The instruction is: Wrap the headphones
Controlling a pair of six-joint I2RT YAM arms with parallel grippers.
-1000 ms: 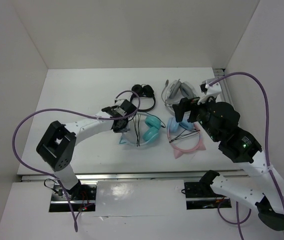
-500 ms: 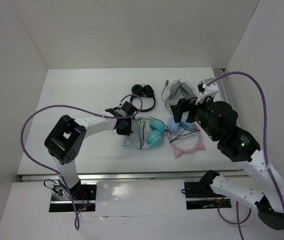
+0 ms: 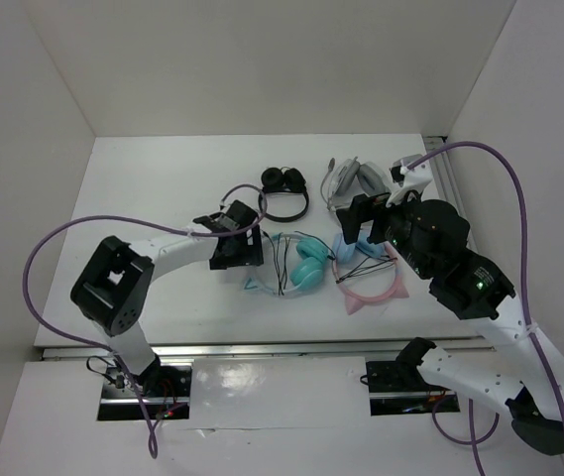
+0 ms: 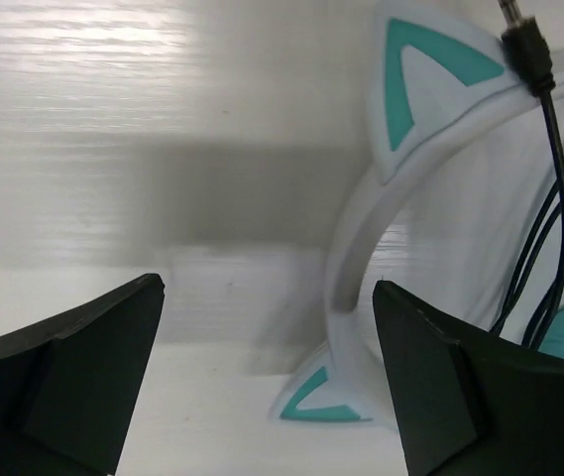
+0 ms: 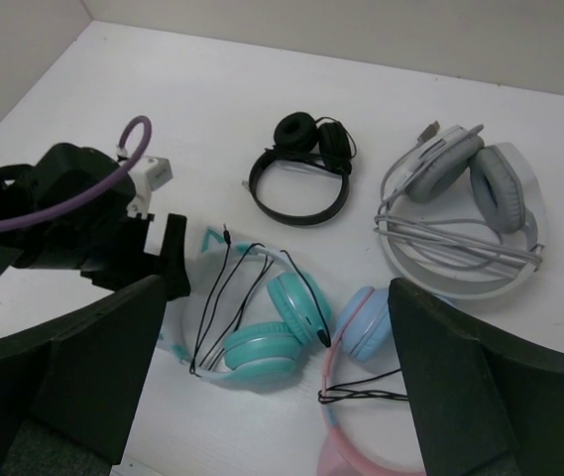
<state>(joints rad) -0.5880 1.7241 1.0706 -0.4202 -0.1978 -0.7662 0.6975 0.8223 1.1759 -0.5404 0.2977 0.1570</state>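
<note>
The teal headphones [image 3: 306, 264] lie flat at mid-table, ear cups folded together. Their white-and-teal headband [image 4: 356, 268] carries two cat ears. A thin black cable [image 5: 224, 288] runs in loose loops across the band, with its plug [image 4: 524, 45] lying free. My left gripper [image 3: 244, 256] is low at the band's left side and open [image 4: 267, 288]; the band sits near its right finger and nothing is gripped. My right gripper [image 3: 371, 230] hovers high above the headphones [image 5: 272, 337], open [image 5: 274, 288] and empty.
Pink-and-blue cat-ear headphones [image 3: 369, 276] touch the teal pair on the right. Small black headphones [image 3: 286, 193] lie behind. A white-and-grey headset [image 3: 353, 181] with a grey cable is at the back right. White walls enclose the table.
My left gripper was shut at the headband and now stands open in nearly the same place. The right arm has barely moved.
</note>
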